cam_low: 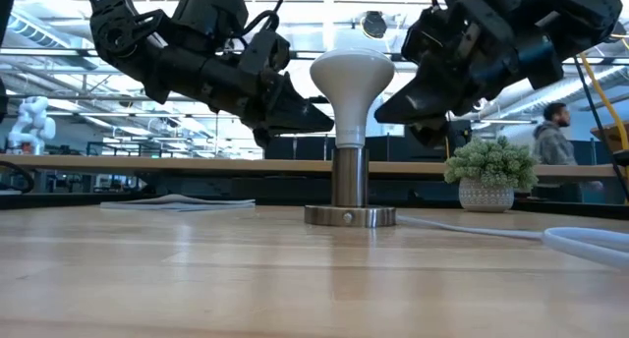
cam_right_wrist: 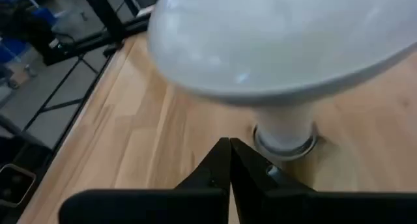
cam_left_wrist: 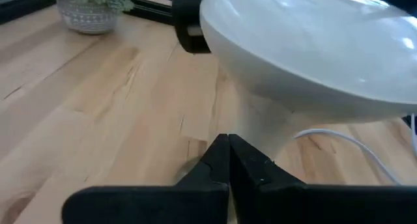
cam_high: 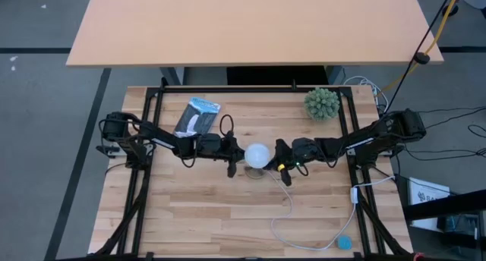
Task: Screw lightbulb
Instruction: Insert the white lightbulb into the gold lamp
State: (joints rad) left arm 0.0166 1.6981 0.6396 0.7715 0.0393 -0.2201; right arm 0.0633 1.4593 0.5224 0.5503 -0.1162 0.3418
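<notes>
So the lightbulb [cam_low: 352, 90] is standing upright in the metal socket [cam_low: 350, 193], right about the middle of the wooden table [cam_high: 228, 215], dome up and narrow end down in the post. The socket's round base sits flat on the wood, and a white cord [cam_high: 290, 208] trails off it toward the near edge, passing by a small blue thing [cam_high: 345, 243].

Both arms are crowding the bulb from either side. The left gripper [cam_high: 231, 156] is just beside it, and in its own wrist view the fingers [cam_left_wrist: 218, 162] are pinched together, tips touching, nothing between them. Same deal for the right gripper [cam_high: 279, 156]: fingers [cam_right_wrist: 228, 160] closed tip to tip, bulb just ahead of them, not held.

Further back there's a folded packet or pamphlet [cam_high: 196, 117] lying behind the left arm and a spiky green plant [cam_high: 322, 103] in a pale pot at the far right corner. Past the table, a person [cam_low: 556, 132] stands in the room.
</notes>
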